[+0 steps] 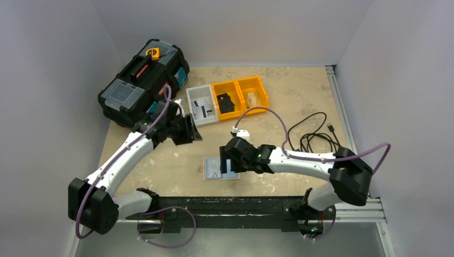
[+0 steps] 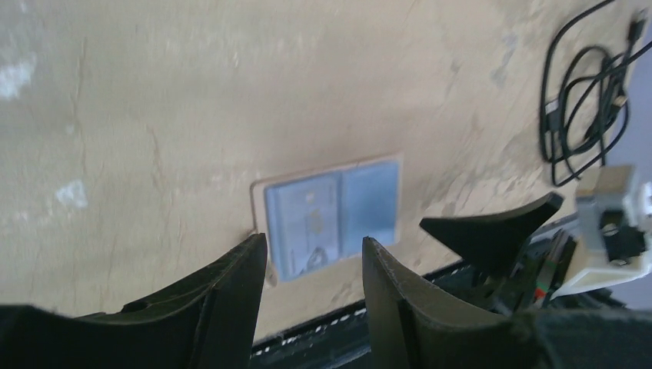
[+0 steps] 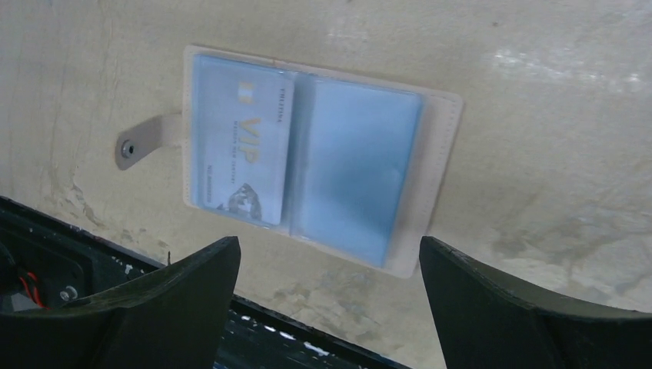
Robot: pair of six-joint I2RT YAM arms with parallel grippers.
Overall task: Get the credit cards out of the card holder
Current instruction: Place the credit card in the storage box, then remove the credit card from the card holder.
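The card holder [image 1: 213,169] lies flat and unfolded on the table near the front edge, with its strap tab [image 3: 142,142] sticking out. A pale credit card [image 3: 242,150] marked VIP sits in one clear pocket; the other pocket [image 3: 357,173] looks plain bluish. My right gripper [image 1: 229,159] hovers over the holder's right side, open wide and empty [image 3: 329,242]. My left gripper [image 1: 188,130] hangs further back and to the left, clear of the holder [image 2: 330,215], its fingers apart with nothing between them [image 2: 314,240].
A grey bin [image 1: 202,110] holding flat cards and two yellow bins [image 1: 238,95] stand at the back. A black toolbox [image 1: 142,80] sits at the back left. A coiled black cable [image 1: 316,136] lies to the right. The black front rail [image 1: 230,206] runs just below the holder.
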